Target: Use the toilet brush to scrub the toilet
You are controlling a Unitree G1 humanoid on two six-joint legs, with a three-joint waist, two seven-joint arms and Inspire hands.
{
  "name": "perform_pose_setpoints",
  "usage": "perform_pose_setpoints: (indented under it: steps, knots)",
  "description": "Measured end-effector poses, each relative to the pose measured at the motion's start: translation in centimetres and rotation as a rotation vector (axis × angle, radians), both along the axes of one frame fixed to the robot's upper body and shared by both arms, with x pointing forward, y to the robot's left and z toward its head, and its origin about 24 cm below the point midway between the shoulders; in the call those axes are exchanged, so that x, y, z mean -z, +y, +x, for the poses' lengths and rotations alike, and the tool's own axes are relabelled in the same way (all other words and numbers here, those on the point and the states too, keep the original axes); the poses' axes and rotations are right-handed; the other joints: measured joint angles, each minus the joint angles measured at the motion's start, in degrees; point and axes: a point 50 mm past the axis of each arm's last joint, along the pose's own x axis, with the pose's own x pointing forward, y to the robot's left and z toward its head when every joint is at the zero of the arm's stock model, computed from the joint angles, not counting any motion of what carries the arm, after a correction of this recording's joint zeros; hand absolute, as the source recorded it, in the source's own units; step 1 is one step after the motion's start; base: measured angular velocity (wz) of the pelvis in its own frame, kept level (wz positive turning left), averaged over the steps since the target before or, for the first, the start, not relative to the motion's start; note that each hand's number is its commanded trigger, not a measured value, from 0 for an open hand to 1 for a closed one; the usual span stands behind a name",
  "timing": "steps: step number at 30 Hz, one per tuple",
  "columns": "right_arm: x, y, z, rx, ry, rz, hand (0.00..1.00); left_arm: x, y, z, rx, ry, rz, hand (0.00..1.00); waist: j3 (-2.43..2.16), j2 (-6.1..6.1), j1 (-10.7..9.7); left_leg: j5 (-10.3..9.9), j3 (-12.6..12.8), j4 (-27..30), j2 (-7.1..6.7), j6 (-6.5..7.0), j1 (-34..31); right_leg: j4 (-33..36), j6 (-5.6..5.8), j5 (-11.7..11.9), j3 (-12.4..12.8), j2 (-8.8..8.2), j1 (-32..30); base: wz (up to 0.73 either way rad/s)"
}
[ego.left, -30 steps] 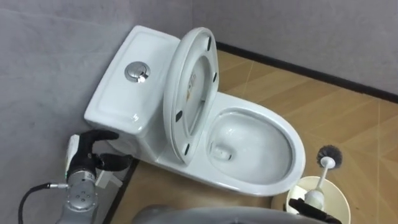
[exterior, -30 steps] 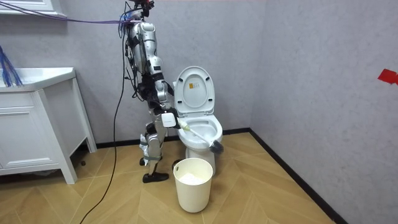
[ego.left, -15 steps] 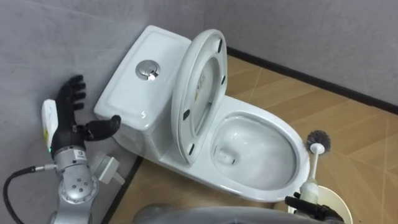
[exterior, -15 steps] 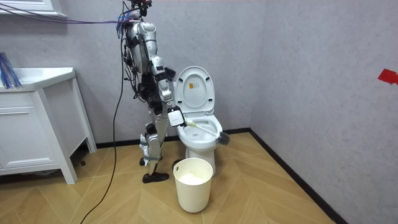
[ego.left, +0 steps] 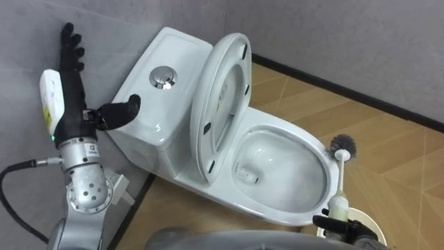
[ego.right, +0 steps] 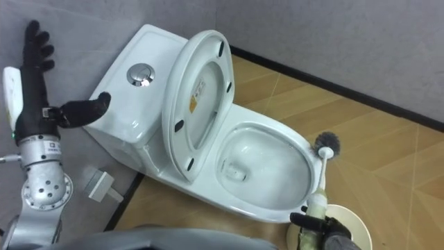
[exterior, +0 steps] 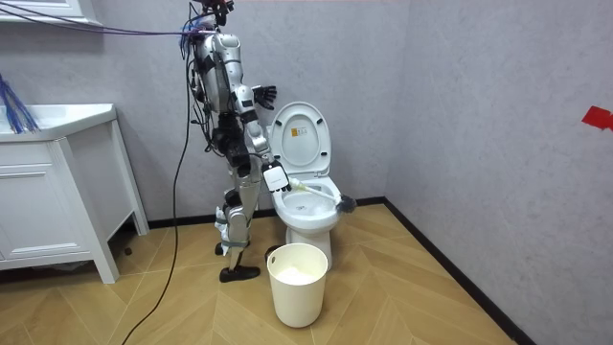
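Right hand (ego.left: 336,225) curled round the brush (ego.left: 341,144), head up just outside the bowl (ego.left: 281,126) rim, left hand (ego.left: 68,97) spread flat by the tank (ego.left: 149,104); I judge a careless swing would clip the rim and twist the brush loose.

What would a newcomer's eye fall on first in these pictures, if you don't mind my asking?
The white toilet, seat raised, in the middle of the eye views. Then the left hand, open and held high beside the tank, and the right hand at the lower right, gripping a toilet brush whose head stands by the bowl's rim.
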Motion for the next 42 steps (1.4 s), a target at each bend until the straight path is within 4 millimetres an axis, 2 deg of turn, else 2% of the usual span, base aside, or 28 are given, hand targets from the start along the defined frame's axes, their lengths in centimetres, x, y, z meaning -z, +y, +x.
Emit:
perform_pose_setpoints:
  steps: [5, 10, 15, 23, 29, 34, 38, 42]
  knots:
    - [-0.1, 0.1, 0.6, -0.058, -0.005, 0.003, 1.0, 0.1, -0.6, 0.1, 0.03, 0.008, 0.011, 0.0, 0.22, -0.07, 0.03, 0.03, 0.02, -0.07, -0.01, 0.05, 0.19, 0.0, 0.0, 0.0, 0.04, -0.07, -0.08, 0.0]
    - [-0.1, 0.2, 0.9, -0.113, -0.003, -0.006, 1.0, 0.5, -1.6, 0.1, 0.078, 0.028, 0.049, 0.0, 0.25, -0.13, 0.07, 0.04, 0.09, -0.17, -0.03, 0.06, 0.27, 0.0, 0.01, -0.01, -0.02, -0.08, 0.02, 0.0]
    - [-0.4, 0.0, 2.0, -0.162, -0.022, -0.023, 1.0, 2.0, -2.1, -0.2, 0.17, 0.127, 0.155, 0.0, 0.3, -0.2, -0.25, 0.05, 0.42, -0.28, 0.01, 0.07, 0.31, -0.01, 0.02, -0.01, -0.03, -0.08, -0.05, 0.0]
    - [-0.5, -0.3, 2.2, -0.216, -0.027, -0.018, 1.0, 4.1, -2.9, -1.4, 0.253, 0.259, 0.176, 0.0, 0.23, 0.0, -0.32, 0.08, 1.71, -1.0, 0.2, 0.12, 0.44, 0.0, 0.02, -0.01, 0.95, -0.16, -0.86, -0.09]
    - [-0.7, -0.5, 2.3, -0.24, -0.033, -0.014, 1.0, 5.7, -3.1, -2.1, 0.298, 0.359, 0.226, 0.0, 0.07, 0.74, -1.79, 0.15, 1.85, -1.55, 0.17, 0.19, 1.06, 0.0, 0.03, -0.02, 1.56, -0.15, -0.63, -0.02]
    - [-0.8, -0.5, 2.8, -0.275, -0.047, -0.014, 1.0, 6.4, -3.3, -2.4, 0.342, 0.413, 0.269, 0.0, 0.2, 0.39, -2.55, 0.27, 2.6, -1.86, 0.18, 0.23, 1.24, 0.0, 0.03, -0.02, 1.68, -0.19, -0.84, -0.06]
    - [-0.9, -0.4, 3.4, -0.364, -0.044, -0.035, 1.0, 6.8, -3.3, -2.7, 0.349, 0.436, 0.272, 0.0, 0.09, 0.1, -2.57, 0.27, 3.25, -1.96, 0.24, 0.23, 1.54, 0.04, 0.03, -0.02, 1.91, -0.19, -0.88, -0.08]
    - [-1.0, -0.4, 3.6, -0.456, -0.023, -0.065, 1.0, 8.4, -2.8, -3.7, 0.345, 0.522, 0.264, 0.0, 0.07, 0.11, -2.73, 0.27, 3.34, -2.52, 0.3, 0.23, 2.35, 0.0, 0.03, -0.02, 1.49, -0.17, -0.31, -0.03]
